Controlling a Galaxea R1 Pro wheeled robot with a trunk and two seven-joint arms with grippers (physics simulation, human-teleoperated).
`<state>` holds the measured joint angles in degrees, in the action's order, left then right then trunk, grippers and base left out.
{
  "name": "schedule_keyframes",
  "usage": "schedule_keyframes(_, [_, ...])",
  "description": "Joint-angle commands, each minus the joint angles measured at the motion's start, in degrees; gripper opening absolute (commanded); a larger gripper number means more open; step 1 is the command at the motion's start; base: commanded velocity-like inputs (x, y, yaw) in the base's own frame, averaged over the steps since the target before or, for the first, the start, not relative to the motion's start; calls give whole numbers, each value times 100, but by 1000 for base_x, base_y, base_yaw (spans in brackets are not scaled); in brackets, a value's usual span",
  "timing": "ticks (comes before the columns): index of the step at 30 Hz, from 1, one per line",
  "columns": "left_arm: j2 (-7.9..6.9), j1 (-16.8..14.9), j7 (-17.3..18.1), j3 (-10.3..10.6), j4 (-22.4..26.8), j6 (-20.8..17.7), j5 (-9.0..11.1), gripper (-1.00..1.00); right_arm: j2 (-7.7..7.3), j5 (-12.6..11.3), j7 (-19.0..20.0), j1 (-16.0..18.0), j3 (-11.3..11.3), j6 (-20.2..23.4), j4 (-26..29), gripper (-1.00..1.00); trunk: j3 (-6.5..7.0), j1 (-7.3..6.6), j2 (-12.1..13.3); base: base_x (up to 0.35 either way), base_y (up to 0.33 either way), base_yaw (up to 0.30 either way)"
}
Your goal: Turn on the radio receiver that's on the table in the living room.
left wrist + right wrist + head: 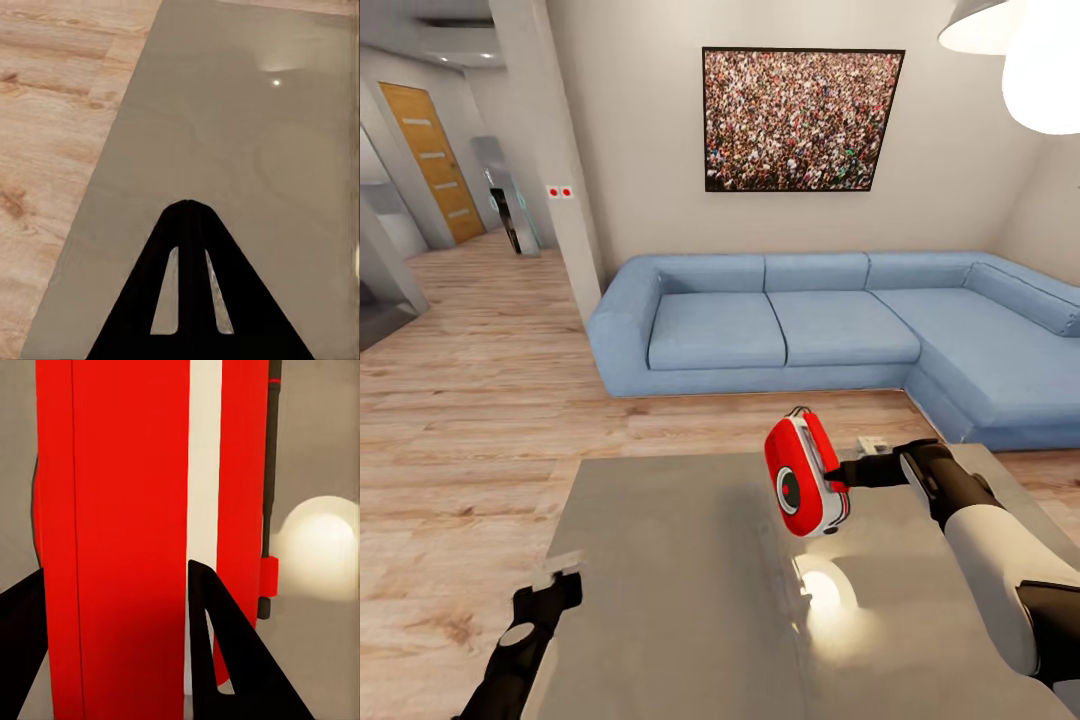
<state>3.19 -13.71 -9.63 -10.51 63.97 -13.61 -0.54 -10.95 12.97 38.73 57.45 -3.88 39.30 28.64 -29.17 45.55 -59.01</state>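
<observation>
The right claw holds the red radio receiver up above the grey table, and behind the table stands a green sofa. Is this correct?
Not quite: the sofa is blue, not green, as the head view shows. The rest holds: the right claw holds the red radio receiver above the grey table.

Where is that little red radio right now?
In the head view the radio receiver is held up above the grey table by the right gripper, right of centre, in front of the blue sofa.
</observation>
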Motion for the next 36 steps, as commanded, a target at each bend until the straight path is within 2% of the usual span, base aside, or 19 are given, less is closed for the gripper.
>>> schedule_keyframes(1, [46,0,-5,12,15,9,3,-100,2,-43,7,2,-8,7,2,-100,0,0,0,0,0,0])
schedule_keyframes(3, [190,0,2,39,33,9,8,-100,4,-36,10,3,-8,2,1,-100,0,0,0,0,0,0])
schedule_keyframes(5, [470,-5,22,250,103,-16,6,-100,5,-33,11,3,-9,0,1,-100,0,0,0,0,0,0])
schedule_keyframes(6, [597,-9,48,438,191,-28,0,-100,5,-32,15,3,-8,-1,1,-100,0,0,0,0,0,0])
schedule_keyframes(7, [681,-18,102,788,362,-50,-11,-100,5,-32,21,3,-8,-1,1,-100,0,0,0,0,0,0])
schedule_keyframes(8, [681,-21,118,918,423,-68,-14,-100,5,-32,23,3,-8,-1,1,-100,0,0,0,0,0,0])
schedule_keyframes(9, [681,-62,157,1453,675,-330,-20,-100,6,-26,30,3,-8,-1,-21,-100,0,0,0,0,0,0])
schedule_keyframes(11, [681,-230,227,1915,872,-869,-17,-100,6,-24,35,3,-8,-1,-44,-100,0,0,0,0,0,0])
schedule_keyframes(13, [681,-536,479,2250,983,-1447,-6,-100,13,-23,39,3,-4,-1,-77,-100,0,0,0,0,0,0])
schedule_keyframes(15, [681,-739,795,2351,1010,-1667,2,-100,23,-20,110,3,-1,-1,-103,-100,0,0,0,0,0,0])
schedule_keyframes(18, [681,-918,1441,2403,998,-1797,-3,-100,30,-5,374,3,18,-1,-152,-100,0,0,0,0,0,0])
schedule_keyframes(19, [681,-945,1670,2410,994,-1818,-8,-100,31,1,451,3,65,-5,-165,-100,0,0,0,0,0,0])
schedule_keyframes(20, [681,-968,1950,2416,990,-1838,-31,-100,31,2,527,3,207,-11,-183,-100,0,0,0,0,0,0])
schedule_keyframes(21, [681,-980,2066,2418,989,-1848,-41,-100,32,-2,557,3,332,-20,-191,-100,0,0,0,0,0,0])
schedule_keyframes(23, [681,-993,2192,2416,978,-1856,-52,-100,37,-19,591,3,562,-36,-237,-100,0,0,0,0,0,0])
schedule_keyframes(26, [681,-1000,2260,2412,929,-1849,-45,-100,51,-22,611,3,712,-55,-413,-100,0,0,0,0,0,0])
schedule_keyframes(31, [681,-1002,2281,2386,926,-1841,-28,-100,145,-23,687,3,760,-167,-491,-100,0,0,0,0,0,0])
schedule_keyframes(36, [681,-1002,2283,2402,898,-1848,-27,-100,178,1,1245,3,765,-192,-499,-100,0,0,0,0,0,0])
